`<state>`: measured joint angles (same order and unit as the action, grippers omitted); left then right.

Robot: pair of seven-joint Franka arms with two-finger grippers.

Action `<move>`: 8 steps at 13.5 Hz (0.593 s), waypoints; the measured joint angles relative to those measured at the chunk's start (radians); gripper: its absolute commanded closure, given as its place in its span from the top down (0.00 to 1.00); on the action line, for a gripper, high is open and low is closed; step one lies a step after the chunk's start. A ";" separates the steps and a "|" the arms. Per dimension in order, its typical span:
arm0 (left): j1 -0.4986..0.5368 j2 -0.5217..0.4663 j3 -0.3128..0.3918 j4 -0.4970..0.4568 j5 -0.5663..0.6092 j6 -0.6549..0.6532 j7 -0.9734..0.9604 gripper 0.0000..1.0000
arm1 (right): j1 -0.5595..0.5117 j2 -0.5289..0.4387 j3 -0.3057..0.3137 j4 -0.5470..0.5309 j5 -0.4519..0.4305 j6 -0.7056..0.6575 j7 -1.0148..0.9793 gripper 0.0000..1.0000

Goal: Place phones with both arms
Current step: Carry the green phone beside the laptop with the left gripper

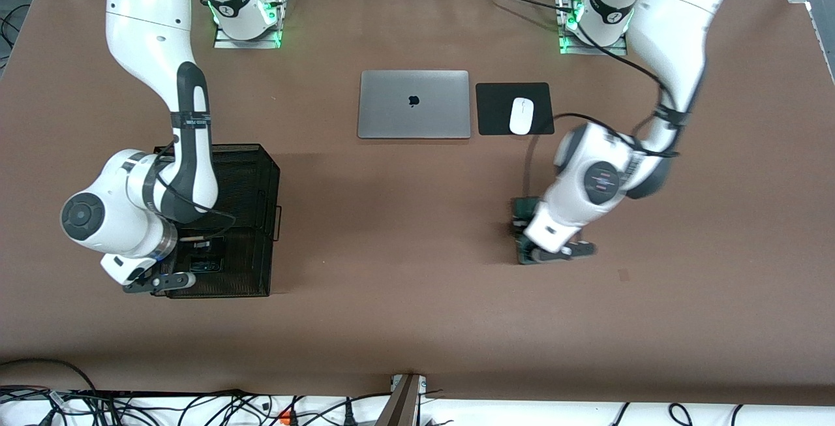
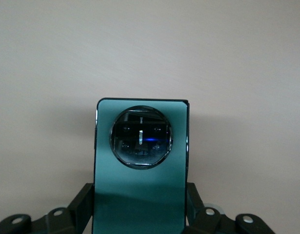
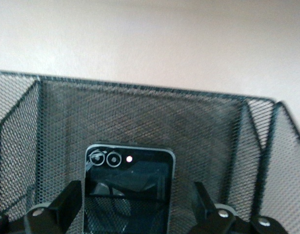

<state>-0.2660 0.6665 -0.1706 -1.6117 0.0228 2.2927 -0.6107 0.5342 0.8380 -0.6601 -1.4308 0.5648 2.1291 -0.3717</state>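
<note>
Now green phone (image 2: pixel 140 195) sits clamped in left hand (image 2: pixel 140 219).

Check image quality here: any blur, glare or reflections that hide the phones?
Front view: the left arm is motion-smeared over the green phone, and the black phone is dim inside the mesh basket. Left wrist view: sharp; the green phone's camera ring mirrors the rig. Right wrist view: soft, with reflections on the black phone between the right gripper's open fingers.
</note>
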 measured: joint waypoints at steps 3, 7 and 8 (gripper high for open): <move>-0.130 0.054 0.008 0.090 0.015 -0.016 -0.157 0.00 | -0.019 -0.016 -0.015 0.052 0.000 -0.041 0.000 1.00; -0.276 0.190 0.056 0.274 0.049 -0.016 -0.275 0.00 | -0.059 -0.032 -0.029 0.167 0.001 -0.223 0.014 1.00; -0.320 0.224 0.084 0.325 0.051 -0.015 -0.291 0.00 | -0.064 -0.039 -0.031 0.183 0.001 -0.251 0.016 1.00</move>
<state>-0.5864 0.8904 -0.0864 -1.2865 0.0738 2.2775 -0.9016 0.4705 0.7993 -0.6908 -1.2476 0.5663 1.8779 -0.3559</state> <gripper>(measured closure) 0.216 0.000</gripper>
